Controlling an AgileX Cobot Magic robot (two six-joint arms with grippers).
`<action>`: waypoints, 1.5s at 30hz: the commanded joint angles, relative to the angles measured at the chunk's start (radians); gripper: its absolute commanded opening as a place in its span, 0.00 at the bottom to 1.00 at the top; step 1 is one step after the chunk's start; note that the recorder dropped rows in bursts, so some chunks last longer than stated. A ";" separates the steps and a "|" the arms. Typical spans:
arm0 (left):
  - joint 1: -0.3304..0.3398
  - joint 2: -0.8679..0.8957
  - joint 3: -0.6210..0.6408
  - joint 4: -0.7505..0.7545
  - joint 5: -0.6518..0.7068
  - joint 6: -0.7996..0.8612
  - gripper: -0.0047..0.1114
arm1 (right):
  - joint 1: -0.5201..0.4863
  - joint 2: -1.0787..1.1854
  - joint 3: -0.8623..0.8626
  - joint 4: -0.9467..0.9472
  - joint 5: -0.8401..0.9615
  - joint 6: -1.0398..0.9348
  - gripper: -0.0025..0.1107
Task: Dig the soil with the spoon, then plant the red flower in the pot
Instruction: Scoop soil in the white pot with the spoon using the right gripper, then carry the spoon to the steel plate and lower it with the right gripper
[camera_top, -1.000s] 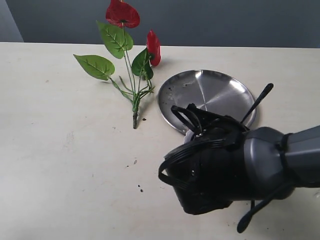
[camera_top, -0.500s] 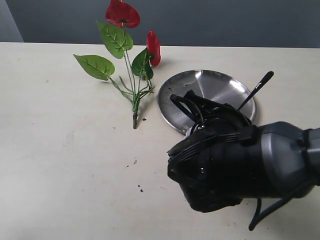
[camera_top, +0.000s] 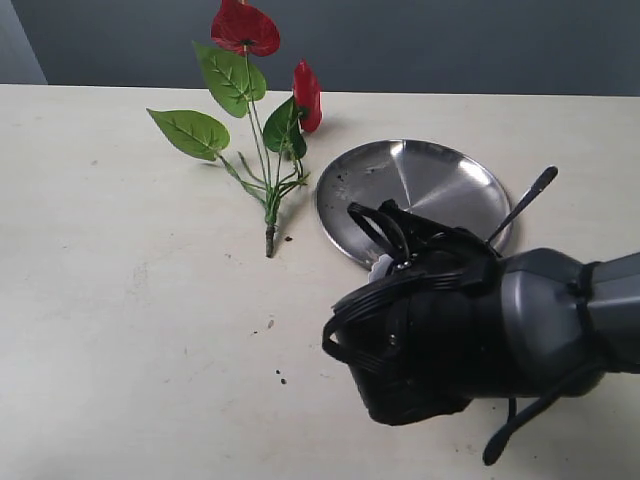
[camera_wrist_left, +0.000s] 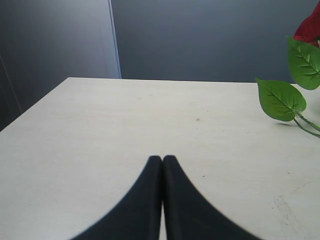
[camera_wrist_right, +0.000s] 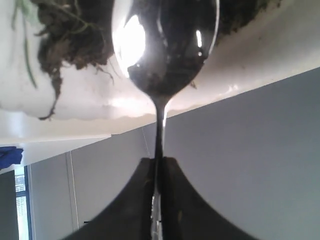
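Looks like we're mid-dig here. The right gripper has its fingers pinched tight on the thin handle of the spoon, and the bowl is pushed into the pot, right up against the soil. From the exterior view the right arm blocks nearly all of that: you only get a sliver of the white pot and the spoon handle poking up past the steel plate, towards the bench's right edge.

The left gripper is pressed together with nothing in it, just hanging over bare bench near the left side.

So I'd say digging is underway but not finished, and the planting hasn't started at all: the red flower is lying flat near the back edge of the bench, well apart from the pot.

Count: one spoon, one pot, one plate, one flower sprig with two red blooms and three green leaves, plus a few stray soil crumbs on the bench.
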 joint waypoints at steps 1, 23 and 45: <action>0.001 -0.002 0.004 -0.001 0.002 -0.002 0.04 | 0.003 0.011 -0.001 0.005 -0.005 0.019 0.02; 0.001 -0.002 0.004 -0.001 0.002 -0.002 0.04 | -0.266 -0.317 -0.154 0.445 -0.005 0.131 0.02; 0.001 -0.002 0.004 -0.001 0.002 -0.002 0.04 | -0.766 -0.254 -0.331 1.156 -0.241 0.122 0.02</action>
